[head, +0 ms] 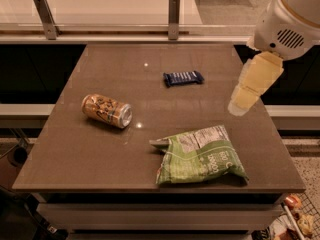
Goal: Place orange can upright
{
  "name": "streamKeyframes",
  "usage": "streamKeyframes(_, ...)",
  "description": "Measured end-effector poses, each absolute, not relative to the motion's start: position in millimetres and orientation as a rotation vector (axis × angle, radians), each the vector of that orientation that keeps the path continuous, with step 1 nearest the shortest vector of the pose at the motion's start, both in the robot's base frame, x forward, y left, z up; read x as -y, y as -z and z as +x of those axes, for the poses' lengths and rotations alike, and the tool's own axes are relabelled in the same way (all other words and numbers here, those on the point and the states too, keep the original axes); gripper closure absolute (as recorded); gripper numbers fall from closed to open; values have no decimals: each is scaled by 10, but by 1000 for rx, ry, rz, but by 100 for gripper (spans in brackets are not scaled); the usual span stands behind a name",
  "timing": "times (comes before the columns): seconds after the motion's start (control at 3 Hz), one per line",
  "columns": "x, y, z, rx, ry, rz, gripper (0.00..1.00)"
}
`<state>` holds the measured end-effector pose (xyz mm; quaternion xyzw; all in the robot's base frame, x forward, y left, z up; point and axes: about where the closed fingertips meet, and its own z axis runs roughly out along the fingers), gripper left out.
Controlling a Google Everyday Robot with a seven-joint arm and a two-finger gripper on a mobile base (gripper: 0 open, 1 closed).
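Observation:
The orange can lies on its side on the left part of the brown table, its silver end facing right and toward the front. My gripper hangs over the table's right side, pointing down and to the left. It is far to the right of the can, above the green chip bag, and holds nothing that I can see.
A green chip bag lies at the front right of the table. A dark blue snack bar lies at the back middle. A counter with two metal posts runs behind the table.

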<state>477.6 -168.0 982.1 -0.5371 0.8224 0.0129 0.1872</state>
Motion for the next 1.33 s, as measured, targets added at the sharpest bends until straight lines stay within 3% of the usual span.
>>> streamKeyframes(1.33, 9, -9593, 5106, -2319, -107, -1502, 0)
